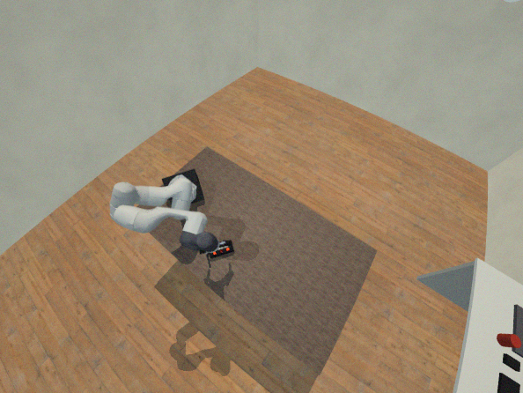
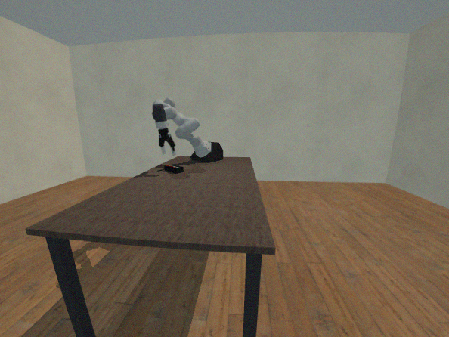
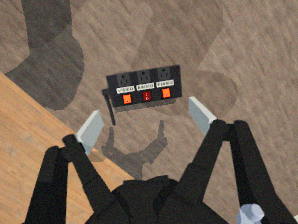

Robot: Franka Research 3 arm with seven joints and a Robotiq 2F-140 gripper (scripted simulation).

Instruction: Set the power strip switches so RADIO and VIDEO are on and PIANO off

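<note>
From the wrist view, the power strip (image 1: 218, 251) (image 2: 174, 169) (image 3: 144, 95) can be seen lying flat on the table (image 1: 282, 264) (image 2: 170, 211) (image 3: 250, 65), right way up, labels and sockets facing the camera. No real containers to report, so the strip's casing gets the look-in: three sockets are set in a row, with a label and a switch under each. The VIDEO switch (image 3: 127, 99) and the PIANO switch (image 3: 166, 93) are lit orange, while the RADIO switch (image 3: 146, 96) between them is dark red. The gripper (image 2: 168, 153) (image 3: 144, 111) is spread about as wide as it goes, nothing is held, and it's hung above the table, with the strip untouched. A short black cord (image 3: 111, 111) is attached at the strip's VIDEO end. As for the surface, it's brown and streaky, with arm shadows thrown across it, and it's held up by dark legs (image 2: 252, 291). Wood planks (image 1: 352, 132) (image 2: 340, 242) (image 3: 30, 150) are laid around it, and the room is closed in by pale, plain walls (image 2: 242, 94).
</note>
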